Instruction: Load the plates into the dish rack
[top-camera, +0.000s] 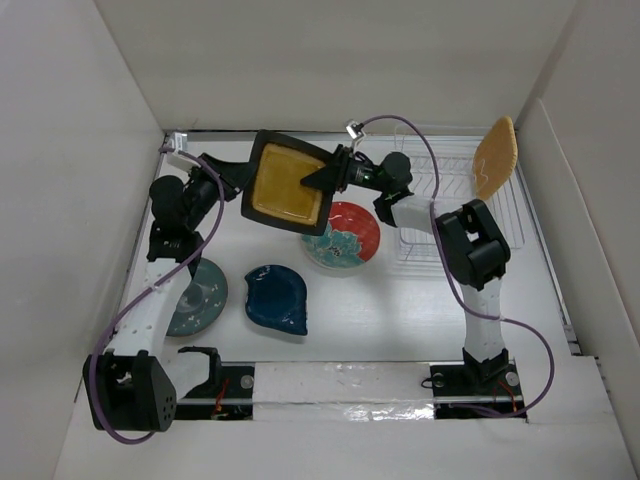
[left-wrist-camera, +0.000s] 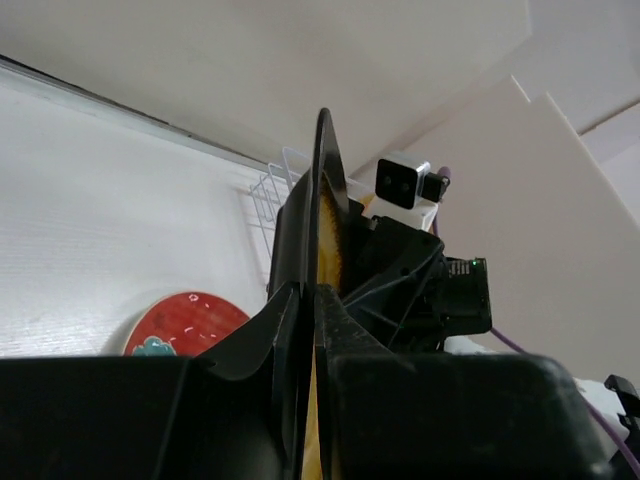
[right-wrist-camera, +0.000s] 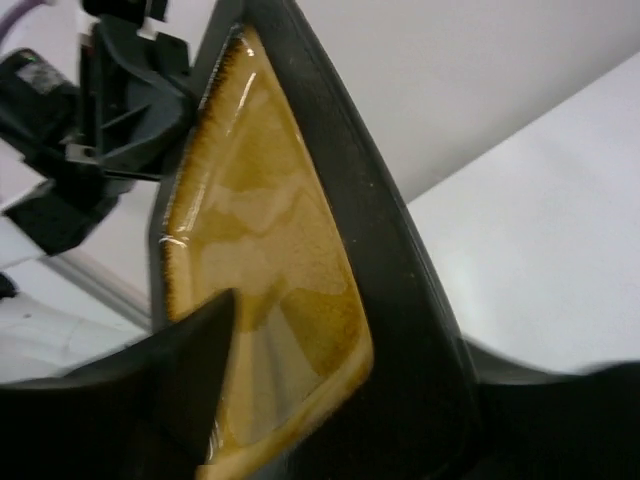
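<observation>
Left tool (top-camera: 243, 185) is clamped on the square yellow plate (top-camera: 285, 190) and right tool is still closing on it, one on each side. The left bites its left rim and the right's half-open fingers straddle its right rim. The plate hangs in the air above the far-left part of the tabletop (top-camera: 380, 320), tilted so its glazed yellow face and black rim turn up toward the overhead camera. From the left wrist it shows edge-on, pinched tight between the two dark fingers. From the right wrist one finger (right-wrist-camera: 190, 350) shows in front of the yellow glaze, with the black rim running behind it.

Just below the raised plate's right corner, the red plate (top-camera: 350, 235) with teal flowers lies flat on the tabletop. Nearer the arm bases, the blue leaf-shaped plate (top-camera: 277, 298) lies flat too. The teal-grey plate (top-camera: 200, 295) is to its left, partly covered by the left arm.

Over on the right stands the dish rack (top-camera: 510, 215), clear with thin ribs, behind the right arm's elbow. The orange plate (top-camera: 495, 158) stands upright in its far end.
</observation>
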